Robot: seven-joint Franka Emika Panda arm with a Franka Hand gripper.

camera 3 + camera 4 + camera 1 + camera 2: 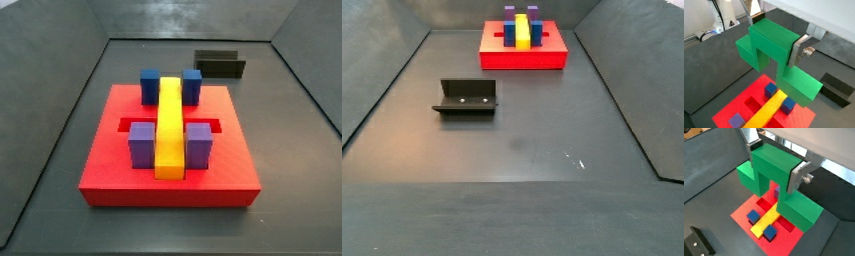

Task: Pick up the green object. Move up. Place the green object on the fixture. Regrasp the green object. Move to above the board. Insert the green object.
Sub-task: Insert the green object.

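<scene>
In both wrist views my gripper (774, 36) (776, 164) is shut on the green object (769, 45) (772, 170), a bright green bridge-shaped block, clamped across its bar by silver fingers (799, 49) (796, 179), legs pointing down. It hangs high above the board (751, 97) (743, 212), a red slab with a yellow bar (170, 125), blue posts (150, 85) and purple posts (142, 145). The fixture (836, 89) (699, 243) (219, 64) (466, 98) stands bare on the floor. Neither side view shows the gripper or the green object.
Dark walls ring the grey floor (529, 140). The board (167, 190) (523, 58) lies near one end of the enclosure, the fixture a short way off beside it. Square red recesses (127, 125) flank the yellow bar.
</scene>
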